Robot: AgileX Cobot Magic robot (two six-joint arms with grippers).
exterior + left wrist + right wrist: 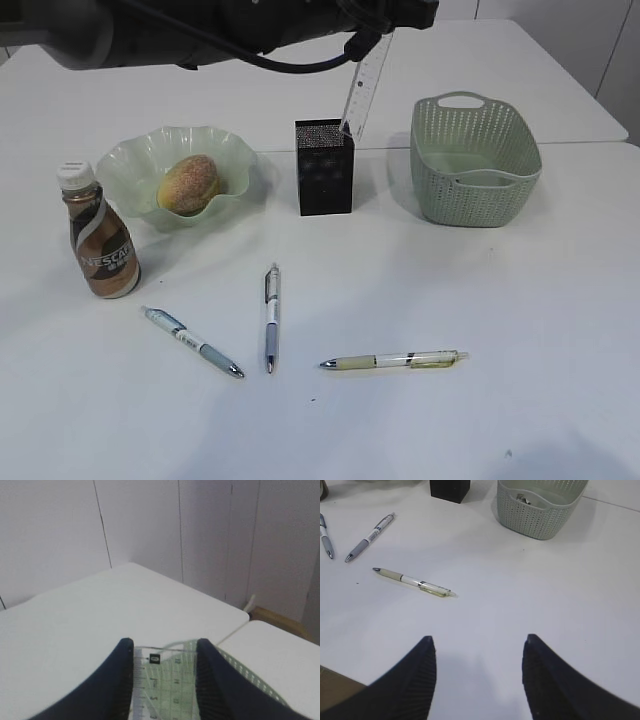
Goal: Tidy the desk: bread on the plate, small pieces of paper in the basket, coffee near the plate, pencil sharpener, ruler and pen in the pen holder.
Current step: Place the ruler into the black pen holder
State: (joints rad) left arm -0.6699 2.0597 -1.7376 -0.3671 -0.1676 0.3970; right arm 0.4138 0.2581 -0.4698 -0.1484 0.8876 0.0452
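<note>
Left fingers [120, 680] fill the bottom of the left wrist view, clamped on the clear ruler [165, 680] from both sides; ruler's printed scale shows between them. In the exterior view the ruler [366, 85] hangs tilted from the left arm at top, its lower end at the rim of the black mesh pen holder [324, 167], back right corner; how far inside it sits cannot be told. Right fingers [420, 680] stand wide apart with nothing between them, hovering over bare white worktop [545, 595]. A yellowish pen [412, 581] lies just ahead and left of them; two more pens [369, 536] [325, 537] lie further left. Basket [540, 507] sits ahead to the right, small grey-white paper [524, 498] inside it. Exterior view: bread [188, 184] lies in the wavy green plate [135, 170], left of the pen holder. Coffee bottle [100, 235] stands upright just beside the plate, front left. Three pens lie on the worktop in front, apart from each other.
</note>
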